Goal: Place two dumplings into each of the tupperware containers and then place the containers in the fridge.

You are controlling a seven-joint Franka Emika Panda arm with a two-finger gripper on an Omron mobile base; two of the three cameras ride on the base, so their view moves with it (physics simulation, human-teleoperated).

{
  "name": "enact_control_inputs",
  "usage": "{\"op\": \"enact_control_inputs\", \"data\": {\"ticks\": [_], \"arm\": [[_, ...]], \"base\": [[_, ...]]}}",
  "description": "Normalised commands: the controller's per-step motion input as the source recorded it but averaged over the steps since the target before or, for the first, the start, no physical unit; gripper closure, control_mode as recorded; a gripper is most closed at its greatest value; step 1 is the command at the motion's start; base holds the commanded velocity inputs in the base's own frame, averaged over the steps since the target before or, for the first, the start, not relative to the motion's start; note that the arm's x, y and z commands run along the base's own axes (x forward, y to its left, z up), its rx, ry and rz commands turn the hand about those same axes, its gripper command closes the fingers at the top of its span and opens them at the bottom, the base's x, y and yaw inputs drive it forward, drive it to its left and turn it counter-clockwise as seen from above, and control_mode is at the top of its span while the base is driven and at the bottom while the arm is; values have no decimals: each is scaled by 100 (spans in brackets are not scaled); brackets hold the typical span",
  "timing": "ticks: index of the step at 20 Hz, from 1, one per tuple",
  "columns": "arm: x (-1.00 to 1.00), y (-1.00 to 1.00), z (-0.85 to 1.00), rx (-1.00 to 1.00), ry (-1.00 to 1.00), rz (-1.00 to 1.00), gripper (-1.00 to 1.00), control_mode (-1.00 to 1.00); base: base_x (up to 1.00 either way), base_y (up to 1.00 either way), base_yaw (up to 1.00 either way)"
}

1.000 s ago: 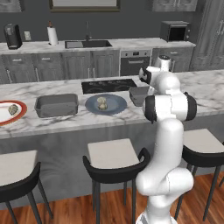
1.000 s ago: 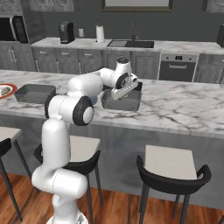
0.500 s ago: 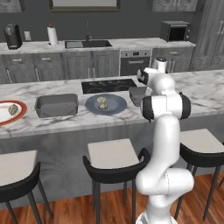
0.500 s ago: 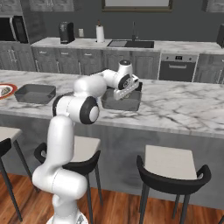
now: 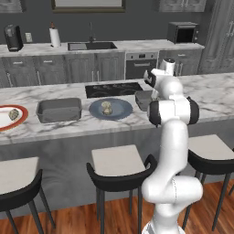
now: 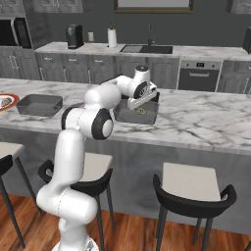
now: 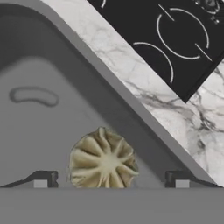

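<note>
Claw [image 7: 109, 183] wider, dumpling [image 7: 103, 158] released

Arm folded high, hand pointing down.
The gripper [image 7: 108, 181] hangs at the far end of the bent arm, its two fingertips [image 7: 42, 179] spread wide apart, nothing between them.

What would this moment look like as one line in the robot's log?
jaws: open | gripper: over right container | dumpling: lying in it | next: blue plate

The arm [image 5: 171, 109] hides most of the right container [image 5: 142, 100].
</note>
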Motion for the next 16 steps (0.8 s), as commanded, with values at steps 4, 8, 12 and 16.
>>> {"op": "enact_control_inputs", "data": {"ticks": [4,8,12,16], "arm": [[-86,20,21,16,-21,0,-100,-100],[-100,72,19,2,-9,0,-100,-100],[-100,100,2,-14,2,4,-100,-100],[-100,100,14,-14,4,8,-100,-100]], "base": [[0,0,0],[0,0,0],[0,0,0],[0,0,0]]}}
